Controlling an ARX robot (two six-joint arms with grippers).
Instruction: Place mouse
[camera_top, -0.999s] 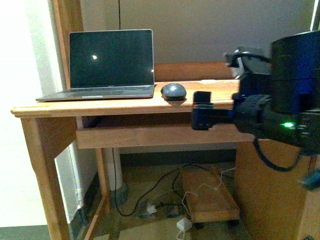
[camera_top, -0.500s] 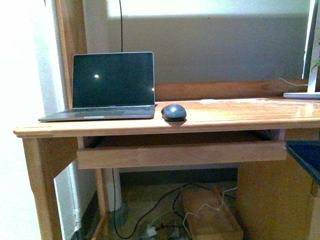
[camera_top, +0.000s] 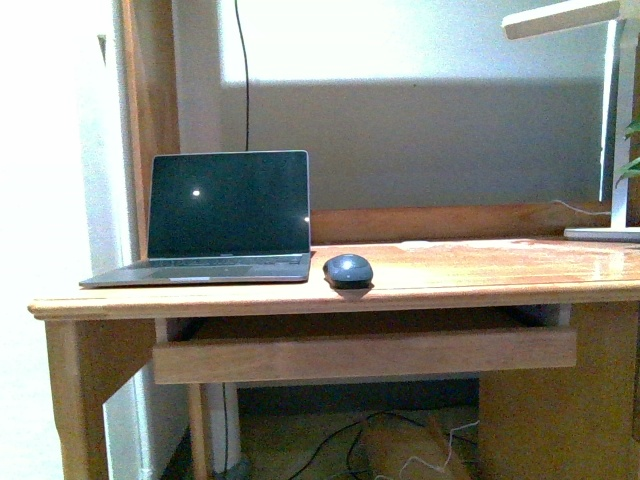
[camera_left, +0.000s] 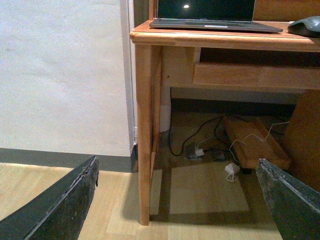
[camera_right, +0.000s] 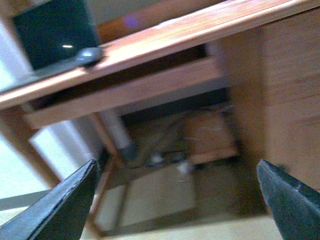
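- On the desk (camera_top: 480, 275), near its front edge, we find the mouse (camera_top: 347, 270) lying free, just beside the right front corner of the laptop (camera_top: 225, 220); nothing grips it.
- We note the laptop open, its screen dark save one small bright spot, standing toward the desk's left end.
- Toward the right end we see a white lamp (camera_top: 600, 110), its base on the surface; the head and base are both cut off by the frame edge.
- Between mouse and lamp the surface shows only glare.
- Under the desktop a wooden pull-out shelf (camera_top: 365, 352) spans the opening; its interior is in shadow and we cannot make it out.
- On the floor below lie cables (camera_left: 200, 145) and a flat wooden board (camera_left: 255, 142), partly hidden from the front.
- We see neither arm in the front view.
- Left gripper (camera_left: 180, 200): its two dark fingers (camera_left: 60, 205) stand wide apart, low, well short of the desk, holding nothing.
- Right gripper (camera_right: 175, 200): fingers (camera_right: 287, 197) likewise spread wide and empty; this view is blurred and tilted, the mouse a small dark spot.
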